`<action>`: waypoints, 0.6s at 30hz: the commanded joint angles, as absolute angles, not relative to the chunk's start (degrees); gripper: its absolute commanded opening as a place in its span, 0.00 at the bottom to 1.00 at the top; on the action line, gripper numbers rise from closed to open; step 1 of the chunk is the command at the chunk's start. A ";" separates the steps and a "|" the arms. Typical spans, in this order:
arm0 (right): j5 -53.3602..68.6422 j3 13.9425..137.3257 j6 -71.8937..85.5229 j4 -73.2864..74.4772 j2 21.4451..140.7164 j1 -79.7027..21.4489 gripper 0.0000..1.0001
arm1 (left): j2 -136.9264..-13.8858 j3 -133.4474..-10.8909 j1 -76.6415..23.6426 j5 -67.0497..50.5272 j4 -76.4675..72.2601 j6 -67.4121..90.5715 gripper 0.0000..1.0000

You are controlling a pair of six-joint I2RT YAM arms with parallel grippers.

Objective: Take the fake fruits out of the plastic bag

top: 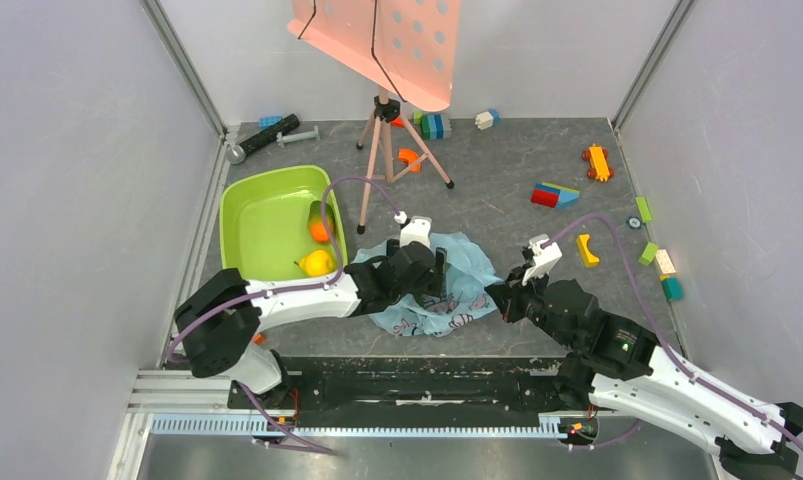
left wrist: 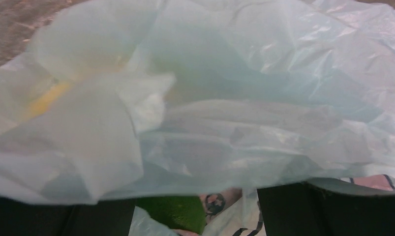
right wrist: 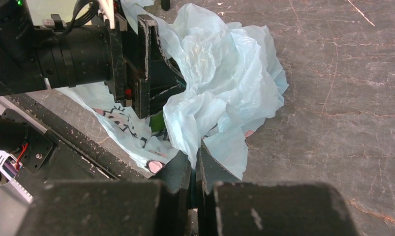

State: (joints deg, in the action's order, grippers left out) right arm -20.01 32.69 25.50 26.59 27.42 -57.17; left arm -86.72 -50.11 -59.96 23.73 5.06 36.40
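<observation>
The light-blue plastic bag [top: 455, 290] lies crumpled on the table between my two arms. My left gripper [top: 440, 272] is pushed into its folds. In the left wrist view the bag film [left wrist: 225, 98] fills the frame. The left gripper [left wrist: 196, 214] stands open, its dark fingers [left wrist: 328, 211] wide apart, with a green fake fruit [left wrist: 178, 212] lying between them and a yellow shape [left wrist: 47, 98] showing through the film. My right gripper [right wrist: 197, 150] is shut on the bag's right edge [right wrist: 225, 147]. An orange fruit [top: 320, 228] and a yellow fruit [top: 317, 262] sit in the tub.
The lime-green tub [top: 262, 215] stands left of the bag. A tripod [top: 387, 135] carrying a pink perforated board [top: 387, 40] rises behind it. Toy bricks [top: 555, 195] and a yellow piece [top: 586, 250] are scattered to the right. A black rail [top: 407, 385] runs along the near edge.
</observation>
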 commanded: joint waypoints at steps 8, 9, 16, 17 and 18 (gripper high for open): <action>-21.53 31.99 25.60 25.26 27.48 -57.24 0.00 | -86.39 -49.53 -59.84 16.69 -5.72 38.38 0.80; -21.39 31.99 25.62 25.15 27.56 -57.22 0.00 | -86.85 -50.02 -59.84 16.88 -5.20 38.40 0.80; -21.33 32.10 25.59 25.38 27.63 -57.21 0.00 | -90.28 -51.40 -59.63 18.56 -3.81 38.14 0.82; -21.29 32.15 25.58 25.47 27.55 -57.21 0.00 | -90.78 -51.62 -59.34 18.67 -3.59 37.84 0.84; -21.35 32.12 25.58 25.54 27.53 -57.22 0.00 | -91.14 -51.72 -58.96 18.88 -3.14 37.84 0.86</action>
